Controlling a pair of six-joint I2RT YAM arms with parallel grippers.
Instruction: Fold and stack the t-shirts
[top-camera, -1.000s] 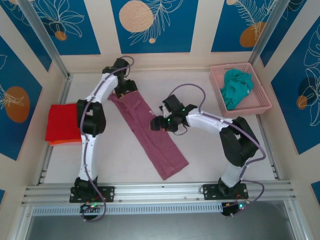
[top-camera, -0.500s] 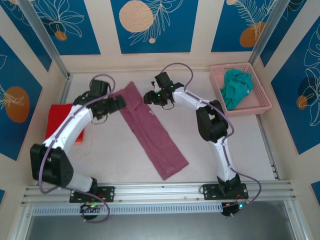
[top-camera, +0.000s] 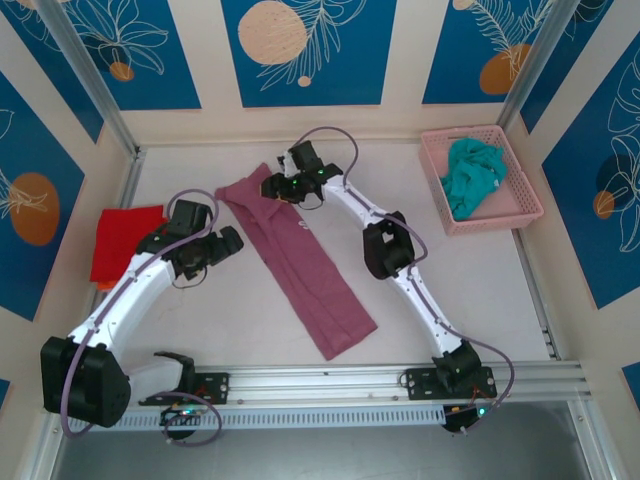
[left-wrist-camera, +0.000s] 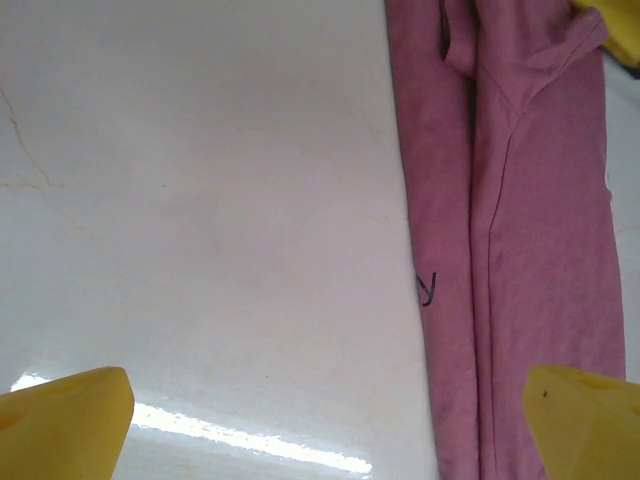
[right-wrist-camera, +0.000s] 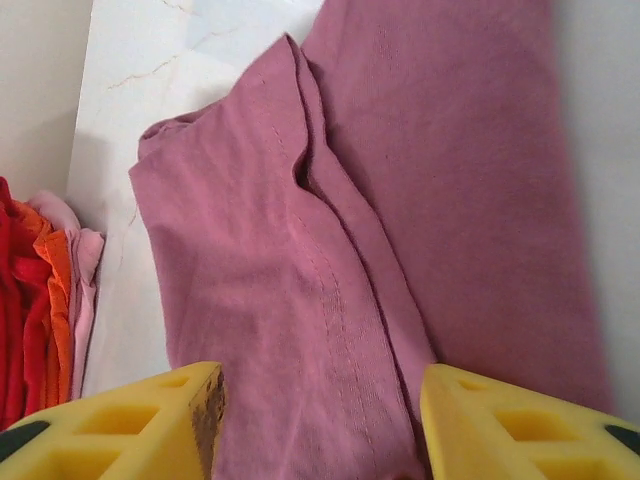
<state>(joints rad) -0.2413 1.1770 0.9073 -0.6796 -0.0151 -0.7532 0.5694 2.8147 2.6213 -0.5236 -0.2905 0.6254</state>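
Basket (top-camera: 512, 195), pink plastic lattice, at the far right of your table (top-camera: 220, 310). Contents: 1 teal t-shirt (top-camera: 470, 175), crumpled and unfolded, filling most of the inside.

Mauve-pink t-shirt (top-camera: 305, 265), 1 item, folded into a long narrow strip. It lies flat and diagonal on the table, from far left-centre down toward near centre. The right wrist view shows its far end (right-wrist-camera: 330, 250) with layered folds. The left wrist view shows one long edge (left-wrist-camera: 520, 230) with a small black mark (left-wrist-camera: 427, 290).

Red t-shirt (top-camera: 125, 240), 1 item, folded flat at the left edge of the table and well apart from the mauve strip. Orange cloth (top-camera: 112, 286) shows beneath its near edge. The right wrist view shows the same stack edge-on (right-wrist-camera: 15, 320), with orange (right-wrist-camera: 55, 290) and pale pink layers.

Left gripper (top-camera: 228, 243) (left-wrist-camera: 320, 430): released, yellow fingers spread wide, holding nothing. You have it over bare table (left-wrist-camera: 200, 200), just beside the strip's left edge.

Right gripper (top-camera: 270, 187) (right-wrist-camera: 320, 430): fingers partly closed, holding nothing. It is poised over the strip's far end.
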